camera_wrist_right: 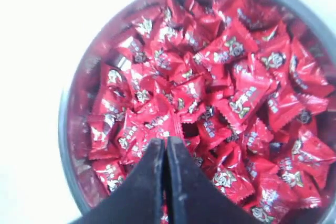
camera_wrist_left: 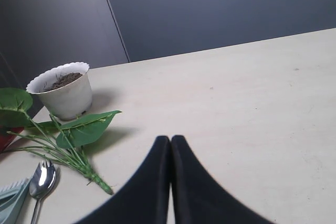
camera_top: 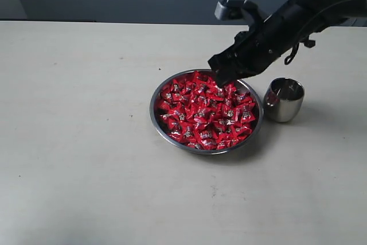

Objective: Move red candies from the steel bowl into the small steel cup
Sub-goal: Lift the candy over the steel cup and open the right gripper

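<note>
The wide steel bowl [camera_top: 156, 98] sits mid-table, heaped with red candies [camera_top: 200, 116] in crinkled wrappers. To its right stands the small steel cup [camera_top: 285, 102], with a red glint on its side. My right gripper [camera_top: 218, 77] hovers over the bowl's far rim, its jaws pressed together. In the right wrist view the right gripper [camera_wrist_right: 165, 141] points down at the red candies [camera_wrist_right: 220, 72] inside the steel bowl [camera_wrist_right: 65, 129]. My left gripper [camera_wrist_left: 170, 139] is shut and empty, over bare table; it does not appear in the exterior view.
Near the left gripper are a white pot of soil [camera_wrist_left: 63, 90], a leafy green sprig [camera_wrist_left: 73, 135] and a steel spoon [camera_wrist_left: 41, 179] beside a pale object at the frame's corner. A dark wall runs behind the table.
</note>
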